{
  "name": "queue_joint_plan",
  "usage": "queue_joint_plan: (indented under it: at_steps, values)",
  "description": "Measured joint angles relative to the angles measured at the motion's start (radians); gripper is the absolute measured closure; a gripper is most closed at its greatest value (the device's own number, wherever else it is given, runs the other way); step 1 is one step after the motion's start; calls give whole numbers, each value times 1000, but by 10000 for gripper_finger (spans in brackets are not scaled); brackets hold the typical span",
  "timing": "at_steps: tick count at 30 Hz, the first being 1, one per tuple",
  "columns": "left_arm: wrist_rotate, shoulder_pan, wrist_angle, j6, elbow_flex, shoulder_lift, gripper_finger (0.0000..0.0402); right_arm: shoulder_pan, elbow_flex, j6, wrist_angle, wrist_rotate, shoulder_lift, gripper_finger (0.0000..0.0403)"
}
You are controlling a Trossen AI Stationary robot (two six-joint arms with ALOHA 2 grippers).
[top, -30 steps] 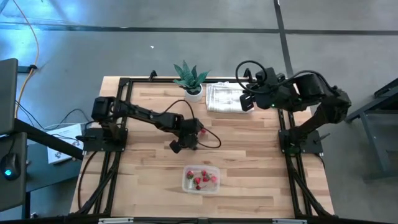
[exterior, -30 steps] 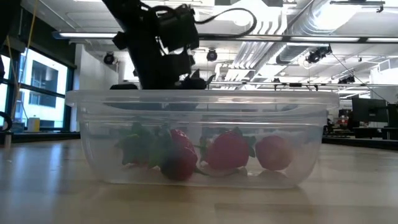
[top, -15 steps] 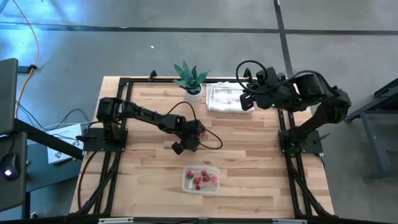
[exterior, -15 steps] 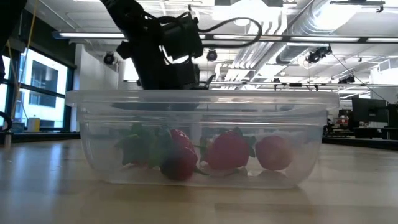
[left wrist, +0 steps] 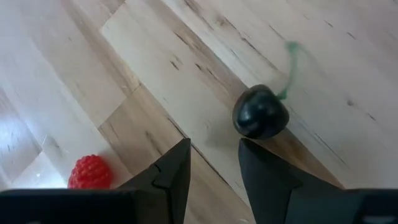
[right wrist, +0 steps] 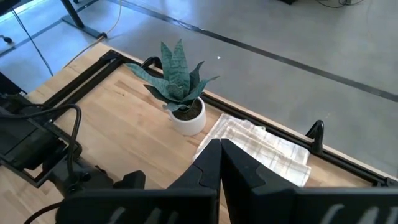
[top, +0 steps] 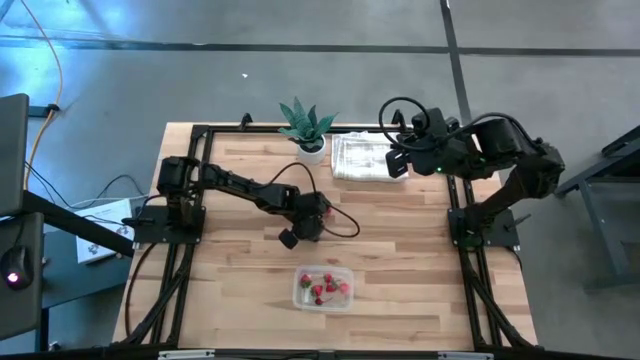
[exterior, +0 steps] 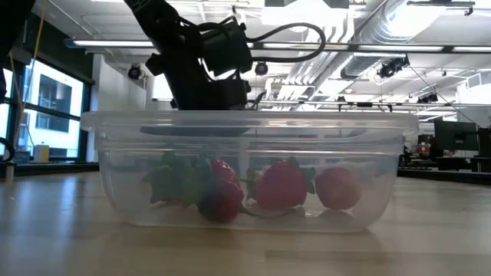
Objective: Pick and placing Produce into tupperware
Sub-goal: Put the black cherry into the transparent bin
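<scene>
While the light wooden table [top: 400, 250] carries most of what matters, the room around it is plain grey concrete floor, and from table height you see a long workshop hall behind with white pipes and strip lights along the ceiling and a window off to one side. A black frame runs around the tabletop's edges.

Near the front edge sits the tupperware [top: 323, 288], clear and shallow, with several red produce pieces [exterior: 281, 186] inside it, some showing green leafy tops. At the far edge stand a green potted plant [top: 307, 126] in a white pot and, just beside it, a folded white cloth [top: 362, 157].

Reaching to the table's middle, the left gripper [left wrist: 214, 163] hangs low over the bare boards with its fingers parted by a narrow gap and nothing between them. Just ahead of it lies a dark cherry [left wrist: 260, 116] with a green stem, and a red raspberry [left wrist: 90, 172] lies off to one side, both on the wood.

Over by the cloth, the right gripper [right wrist: 220, 163] is raised, its fingers pressed together and empty.

I can make out no readable writing or labels anywhere.
</scene>
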Motion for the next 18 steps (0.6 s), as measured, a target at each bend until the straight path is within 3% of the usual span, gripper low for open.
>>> queue_joint_plan:
  at_steps: [7, 18]
  values:
    - [-143, 24, -42, -105, 72, 2, 275, 0, 0, -11, 0, 0, 0, 402]
    - [-19, 35, -418, -153, 304, -4, 275, 0, 0, -27, -10, -2, 0, 402]
